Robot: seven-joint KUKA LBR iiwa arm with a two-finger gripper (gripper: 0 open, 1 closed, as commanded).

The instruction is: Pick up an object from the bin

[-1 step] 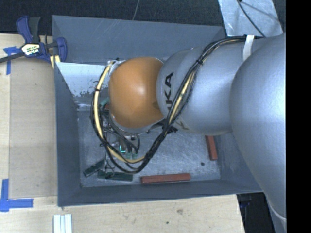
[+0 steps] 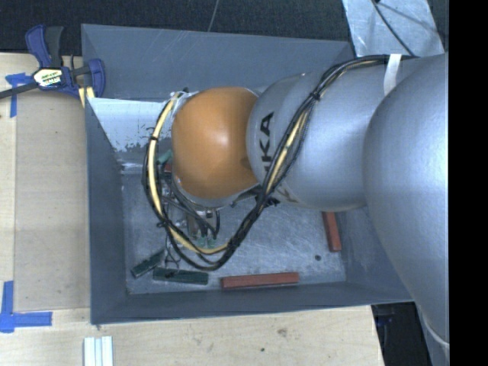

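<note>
The gripper, half hidden under the orange cover and cables, hangs low over the bin's left floor; whether it is open or closed cannot be told. Dark pieces lie nearest, perhaps touching the cables, by the front-left corner. A long red bar hugs the front wall. A short red bar lies to the right, with bare floor between the two.
</note>
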